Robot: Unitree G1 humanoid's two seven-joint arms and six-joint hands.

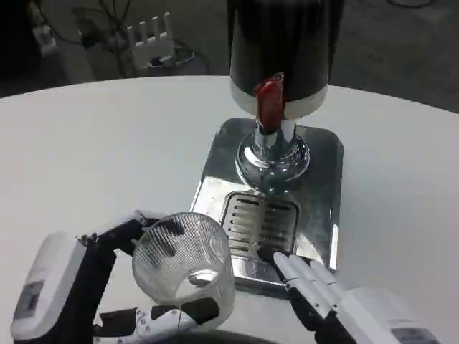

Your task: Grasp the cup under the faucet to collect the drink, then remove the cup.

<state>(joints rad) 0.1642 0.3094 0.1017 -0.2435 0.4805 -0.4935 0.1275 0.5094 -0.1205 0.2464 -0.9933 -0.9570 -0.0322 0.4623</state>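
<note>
I have the clear ribbed plastic cup (184, 264) gripped in my left hand (107, 287), fingers wrapped round its sides, at the near left of the shiny steel drip tray (323, 186), not yet under the chrome faucet (272, 150) with its red lever (270, 102). My right hand (323, 290) holds nothing, fingertips hovering above the tray's front edge. Next I judge the cup must slide right and forward beneath the spout. It stands nearly upright, mouth tipped toward me, long axis near vertical

Bright, even light (chrome glare)
</note>
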